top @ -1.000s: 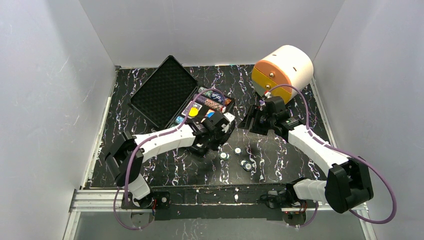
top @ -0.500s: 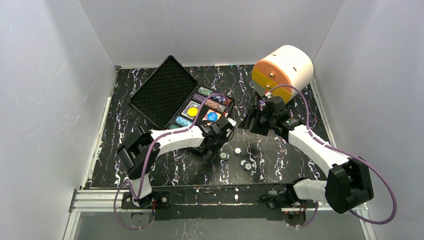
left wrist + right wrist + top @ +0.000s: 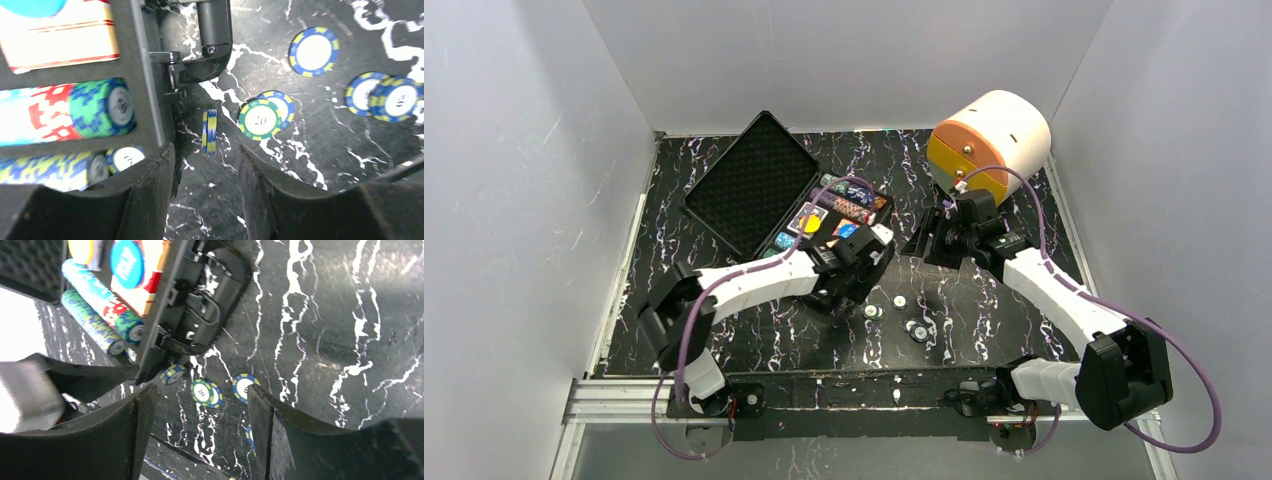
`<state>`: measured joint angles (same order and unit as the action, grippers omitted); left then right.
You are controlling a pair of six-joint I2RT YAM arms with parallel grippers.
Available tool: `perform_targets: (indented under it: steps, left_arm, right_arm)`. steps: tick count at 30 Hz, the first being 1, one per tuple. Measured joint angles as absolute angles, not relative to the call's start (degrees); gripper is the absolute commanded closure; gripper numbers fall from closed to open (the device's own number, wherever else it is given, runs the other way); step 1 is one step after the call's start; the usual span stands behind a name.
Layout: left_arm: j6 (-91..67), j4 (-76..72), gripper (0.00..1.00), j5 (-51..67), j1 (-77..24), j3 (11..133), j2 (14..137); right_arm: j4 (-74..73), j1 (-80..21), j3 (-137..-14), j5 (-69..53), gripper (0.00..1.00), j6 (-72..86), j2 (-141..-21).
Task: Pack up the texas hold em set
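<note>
Since a second ago my left gripper [image 3: 206, 152] has opened to about half its spread and grips nothing. Two blue-and-yellow poker chips stand on edge together on the black marbled table [image 3: 754, 330] just ahead of my fingertips, beside the front wall of the black rectangular hard case [image 3: 749, 185]. That case lies open, its long axis running near-left to far-right, its black handle [image 3: 202, 315] pointing near-right toward the loose flat chips [image 3: 313, 51]. Multicoloured chip rows [image 3: 75, 110] lie inside. My right gripper [image 3: 200, 390] hovers wide open and empty above the table near the handle.
</note>
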<state>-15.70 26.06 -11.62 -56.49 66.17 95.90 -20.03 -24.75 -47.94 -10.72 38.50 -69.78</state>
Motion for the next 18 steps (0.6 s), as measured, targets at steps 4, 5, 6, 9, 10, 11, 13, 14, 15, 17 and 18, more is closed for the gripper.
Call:
perform_targets:
  steps: [4, 5, 6, 9, 10, 11, 13, 14, 15, 17, 18]
  left_arm:
    - [-16.62, 26.11, 0.47, -13.87, -56.49, 66.17, 88.05]
    - [-16.95, 26.00, 0.47, -14.85, -56.49, 66.15, 85.78]
    - [-17.30, 25.76, 0.47, -16.03, -56.49, 66.08, 83.61]
    - [-18.92, 25.41, 0.46, -20.82, -56.49, 65.60, 77.49]
    - [-19.62, 25.36, 0.45, -22.94, -56.49, 65.25, 75.79]
    - [-20.40, 25.45, 0.44, -25.32, -56.49, 64.88, 74.13]
    - [-21.71, 25.67, 0.42, -29.65, -56.49, 64.07, 71.59]
    - [-22.39, 25.96, 0.41, -32.01, -56.49, 63.68, 70.24]
    - [-23.11, 26.17, 0.40, -34.39, -56.47, 63.31, 68.79]
    - [-24.16, 26.70, 0.38, -38.61, -56.49, 63.13, 66.08]
    - [-24.60, 26.79, 0.37, -40.49, -56.49, 63.13, 64.75]
  right_arm:
    - [-20.73, -25.23, -51.96, -12.86, 0.26, 37.26, -71.26]
    - [-20.75, -25.67, -53.39, -13.04, 0.26, 37.06, -72.10]
    - [-20.75, -26.37, -54.78, -13.13, 0.26, 36.86, -72.93]
    - [-20.75, -29.74, -58.48, -12.99, 0.25, 36.01, -75.44]
    - [-20.95, -31.22, -59.64, -12.67, 0.25, 35.66, -76.42]
    - [-21.19, -32.93, -61.01, -12.19, 0.25, 35.27, -77.65]
    - [-21.56, -36.25, -63.81, -11.57, 0.25, 34.33, -80.16]
    - [-21.76, -38.15, -65.52, -11.22, 0.25, 33.80, -81.80]
    - [-21.93, -40.16, -67.31, -10.76, 0.25, 33.06, -83.48]
    - [-22.52, -43.94, -70.54, -10.13, 0.23, 31.51, -86.72]
    - [-22.81, -45.54, -71.92, -9.76, 0.22, 30.74, -88.12]
